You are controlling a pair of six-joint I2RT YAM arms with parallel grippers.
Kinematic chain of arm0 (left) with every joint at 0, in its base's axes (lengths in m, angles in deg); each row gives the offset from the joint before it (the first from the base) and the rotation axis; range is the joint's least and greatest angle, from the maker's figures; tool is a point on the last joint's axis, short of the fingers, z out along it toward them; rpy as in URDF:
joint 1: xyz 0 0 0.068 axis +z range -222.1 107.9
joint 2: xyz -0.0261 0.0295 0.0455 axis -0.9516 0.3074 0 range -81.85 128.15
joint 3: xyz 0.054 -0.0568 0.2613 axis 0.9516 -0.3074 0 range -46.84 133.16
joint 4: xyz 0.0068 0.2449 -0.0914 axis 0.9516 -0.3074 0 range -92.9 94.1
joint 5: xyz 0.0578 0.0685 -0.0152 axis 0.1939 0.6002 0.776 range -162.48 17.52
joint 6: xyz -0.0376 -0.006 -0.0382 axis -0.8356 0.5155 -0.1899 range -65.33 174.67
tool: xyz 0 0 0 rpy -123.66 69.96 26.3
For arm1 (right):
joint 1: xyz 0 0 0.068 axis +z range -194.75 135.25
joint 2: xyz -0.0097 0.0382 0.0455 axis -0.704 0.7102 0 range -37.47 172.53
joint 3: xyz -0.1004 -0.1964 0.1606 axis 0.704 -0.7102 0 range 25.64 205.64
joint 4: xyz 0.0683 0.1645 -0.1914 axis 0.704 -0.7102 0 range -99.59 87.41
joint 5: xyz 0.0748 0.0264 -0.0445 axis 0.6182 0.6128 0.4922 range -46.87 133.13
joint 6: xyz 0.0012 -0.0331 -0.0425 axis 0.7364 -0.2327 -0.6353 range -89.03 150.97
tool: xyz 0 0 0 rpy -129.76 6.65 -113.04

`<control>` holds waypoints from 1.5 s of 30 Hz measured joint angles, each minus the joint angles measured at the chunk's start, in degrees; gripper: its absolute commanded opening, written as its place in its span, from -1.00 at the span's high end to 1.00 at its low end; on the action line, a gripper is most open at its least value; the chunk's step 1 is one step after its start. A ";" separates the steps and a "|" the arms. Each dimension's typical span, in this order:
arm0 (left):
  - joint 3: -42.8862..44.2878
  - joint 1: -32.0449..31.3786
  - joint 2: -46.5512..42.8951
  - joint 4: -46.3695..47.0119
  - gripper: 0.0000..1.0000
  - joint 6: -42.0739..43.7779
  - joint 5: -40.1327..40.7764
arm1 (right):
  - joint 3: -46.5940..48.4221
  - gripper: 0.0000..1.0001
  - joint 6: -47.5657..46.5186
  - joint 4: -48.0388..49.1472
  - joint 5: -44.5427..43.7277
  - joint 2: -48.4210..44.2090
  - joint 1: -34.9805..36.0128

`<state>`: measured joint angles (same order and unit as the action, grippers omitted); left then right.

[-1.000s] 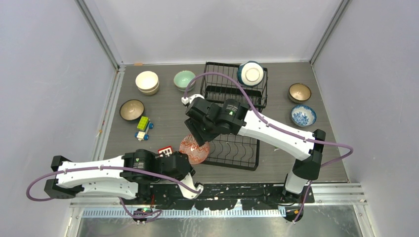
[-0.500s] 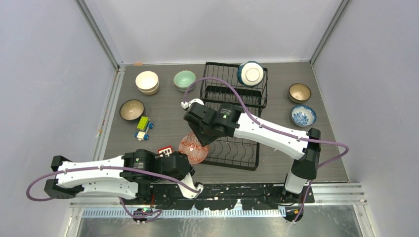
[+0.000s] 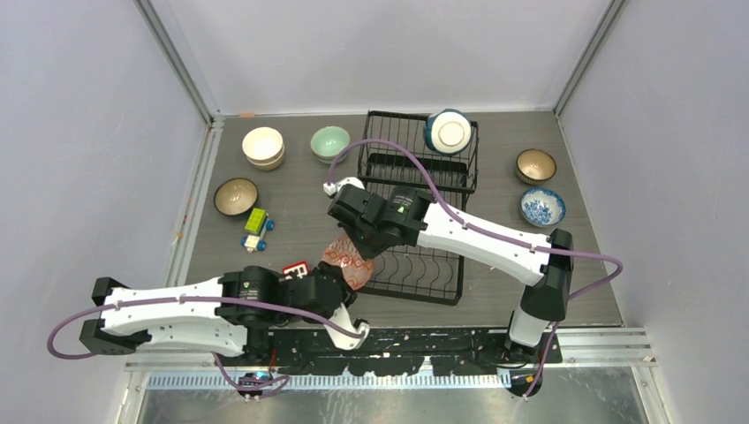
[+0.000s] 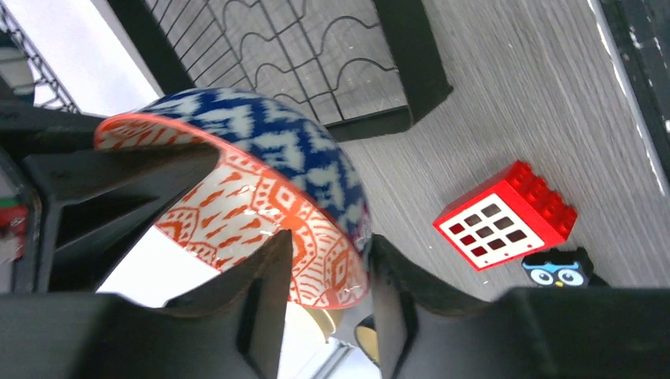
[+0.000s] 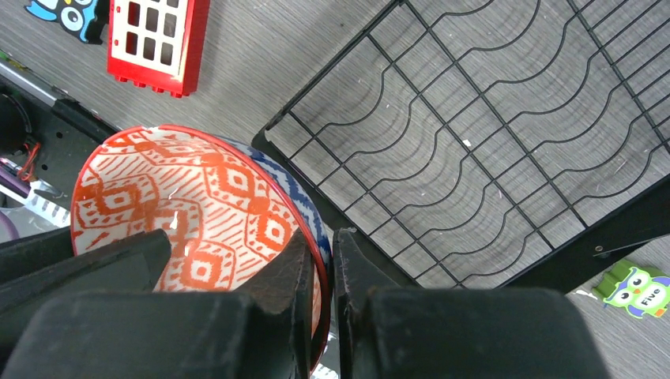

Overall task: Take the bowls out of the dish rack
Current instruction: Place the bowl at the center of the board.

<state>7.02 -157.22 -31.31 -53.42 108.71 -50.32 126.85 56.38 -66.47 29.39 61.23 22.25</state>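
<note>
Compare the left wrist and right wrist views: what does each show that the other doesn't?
Left wrist only: the gap between the left fingers astride the rim of the red patterned bowl, and its broad blue outside. Right wrist only: a green owl block. Both: the bowl, the right fingers shut on its rim, dish rack wires, red block.

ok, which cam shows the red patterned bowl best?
Right wrist: the red patterned bowl shows most of its inside and rim. Left wrist gives its blue outer wall and some of the inside; top external, only a small, partly hidden piece.
</note>
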 measured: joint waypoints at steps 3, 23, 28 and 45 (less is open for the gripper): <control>0.90 0.00 0.11 1.03 -0.08 -1.11 0.59 | 0.00 0.98 0.02 -0.02 -0.22 -0.04 0.00; 9.42 -0.55 -5.25 9.09 -0.99 -9.16 -0.68 | -0.63 0.98 -0.50 0.76 -6.05 -0.31 -1.75; 9.62 -0.63 -10.05 15.13 -0.99 -14.80 -0.79 | 0.20 0.98 -1.64 -3.08 -8.26 -4.07 -3.23; -9.66 -0.66 -16.90 38.45 -0.99 -33.40 5.16 | 16.20 0.99 -8.13 -10.19 -29.55 -23.91 -21.16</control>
<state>-2.64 -157.87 -48.20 -14.97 75.31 -45.17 143.04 48.25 -76.65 -0.16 37.31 1.10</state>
